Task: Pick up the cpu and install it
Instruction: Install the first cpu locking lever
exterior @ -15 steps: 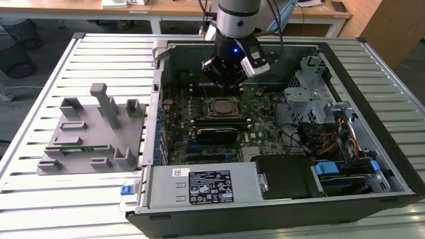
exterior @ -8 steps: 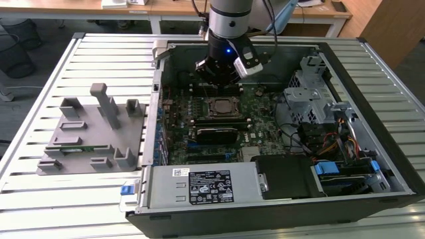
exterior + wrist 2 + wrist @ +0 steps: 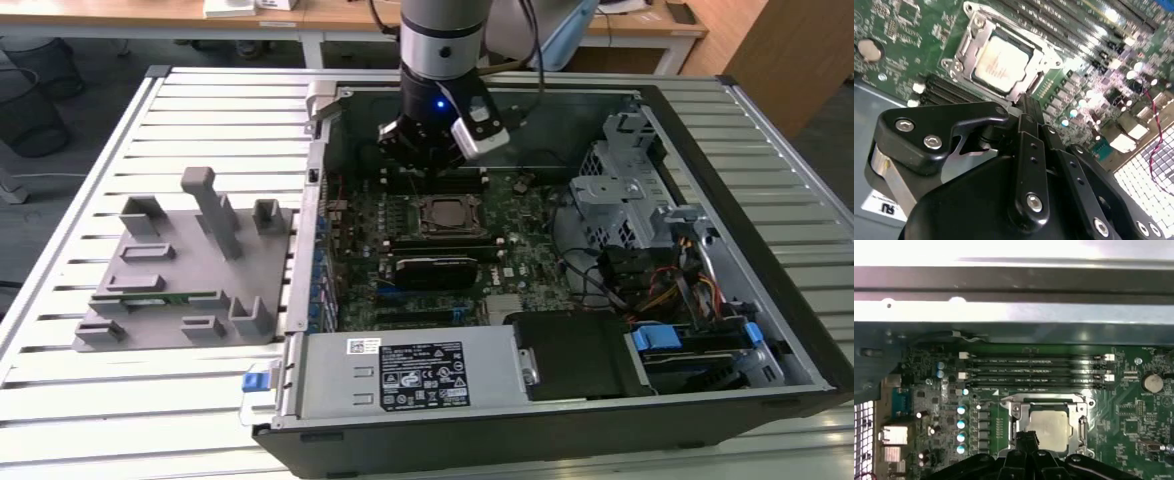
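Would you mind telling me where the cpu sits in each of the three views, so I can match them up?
Exterior view: the cpu lies in its socket mid-motherboard, just below the gripper.
First wrist view: cpu low in the picture, beneath the memory slots.
Second wrist view: cpu in the metal socket frame, beyond the gripper.
Shared landmark: the socket frame around the chip.

**Print in the case, none of it legible**

A white-and-black label [image 3: 424,372] sits on the power supply [image 3: 400,375], its print too small to read. In the second wrist view a white sticker [image 3: 883,206] shows a few unclear characters
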